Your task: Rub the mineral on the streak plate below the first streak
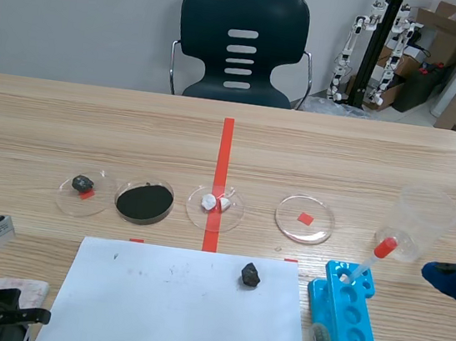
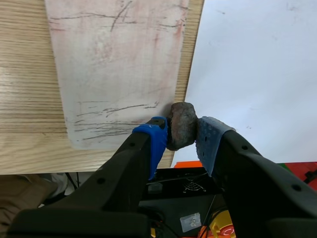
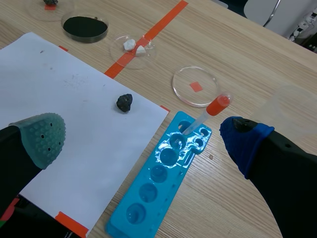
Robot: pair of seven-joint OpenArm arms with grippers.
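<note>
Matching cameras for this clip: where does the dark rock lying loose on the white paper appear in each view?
Scene view: the dark rock lies on the white paper, near its far edge, toward the blue tray.
Left wrist view: not in it; the mineral held in the left claw is another piece.
Right wrist view: on the paper, ahead of the right claw, near the blue tray.
Shared landmark: the white paper, in all three.

I count four round dishes (image 1: 317, 227), three dark rocks (image 1: 250, 274), one pinched between my left fingers (image 2: 154, 144), plus one paper sheet (image 1: 168, 306), blue tray (image 1: 356, 330), dropper (image 1: 372, 258), clear cup (image 1: 426, 220) and streak plate (image 2: 116, 64).
</note>
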